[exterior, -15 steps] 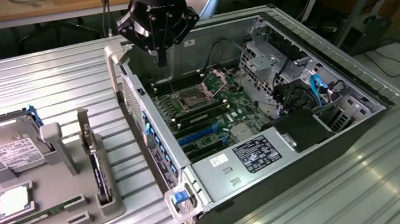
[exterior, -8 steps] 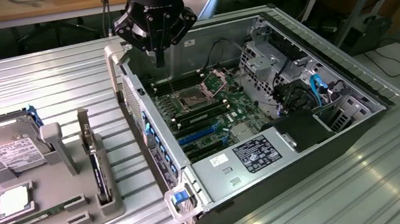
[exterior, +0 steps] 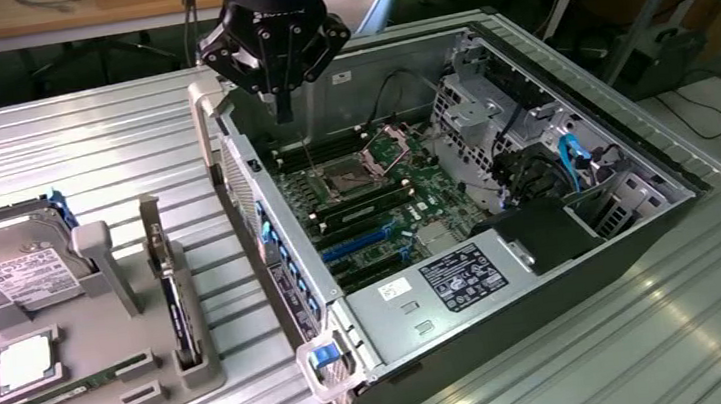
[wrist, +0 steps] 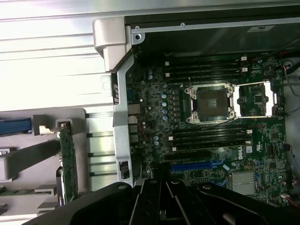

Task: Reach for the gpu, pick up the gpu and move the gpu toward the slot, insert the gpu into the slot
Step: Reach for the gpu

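The gpu point(exterior: 175, 307) stands on edge in a grey holder point(exterior: 197, 365) at the exterior view's left, outside the computer case; the wrist view shows its green board edge point(wrist: 69, 161). My gripper point(exterior: 281, 105) hangs above the far corner of the open case point(exterior: 529, 275), well apart from the gpu, with its fingers shut on nothing. Its dark fingers point(wrist: 157, 199) also appear in the wrist view over the motherboard. The blue slot point(exterior: 362, 242) lies on the motherboard inside the case, and appears just beyond the fingers in the wrist view point(wrist: 197, 165).
A silver hard drive point(exterior: 19, 268), a square chip point(exterior: 26, 360) and a memory stick point(exterior: 65, 389) sit in the grey fixture beside the gpu. The case's side wall point(exterior: 262, 222) stands between fixture and motherboard. Drive cages and blue cables point(exterior: 569, 165) fill the case's far side.
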Available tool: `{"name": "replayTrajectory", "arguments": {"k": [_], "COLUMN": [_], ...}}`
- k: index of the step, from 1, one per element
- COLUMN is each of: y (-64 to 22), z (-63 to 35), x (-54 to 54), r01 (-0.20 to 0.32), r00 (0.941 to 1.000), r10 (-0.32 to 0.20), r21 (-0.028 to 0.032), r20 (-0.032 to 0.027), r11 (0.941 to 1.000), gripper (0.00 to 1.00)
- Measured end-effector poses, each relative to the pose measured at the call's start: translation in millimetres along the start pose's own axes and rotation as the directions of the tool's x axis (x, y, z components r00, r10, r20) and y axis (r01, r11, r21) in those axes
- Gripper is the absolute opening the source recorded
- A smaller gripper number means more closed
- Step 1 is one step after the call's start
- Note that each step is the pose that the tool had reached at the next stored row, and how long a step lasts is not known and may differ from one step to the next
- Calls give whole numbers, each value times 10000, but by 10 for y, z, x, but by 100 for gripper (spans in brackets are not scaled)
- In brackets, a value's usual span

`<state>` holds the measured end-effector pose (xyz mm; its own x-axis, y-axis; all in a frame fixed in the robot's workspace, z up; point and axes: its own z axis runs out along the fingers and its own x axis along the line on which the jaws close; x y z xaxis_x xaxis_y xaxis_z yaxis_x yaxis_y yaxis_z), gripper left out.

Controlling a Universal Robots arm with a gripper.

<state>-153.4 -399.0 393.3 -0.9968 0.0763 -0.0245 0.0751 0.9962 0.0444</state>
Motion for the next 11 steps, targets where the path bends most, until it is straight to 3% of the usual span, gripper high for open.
{"name": "replayTrajectory", "arguments": {"k": [11], "y": [-5], "z": [-2], "x": [64], "r01": [1], "r00": [10000], "r10": [-1], "r21": [0], "r20": [0], "r11": [10000], "gripper": [11]}}
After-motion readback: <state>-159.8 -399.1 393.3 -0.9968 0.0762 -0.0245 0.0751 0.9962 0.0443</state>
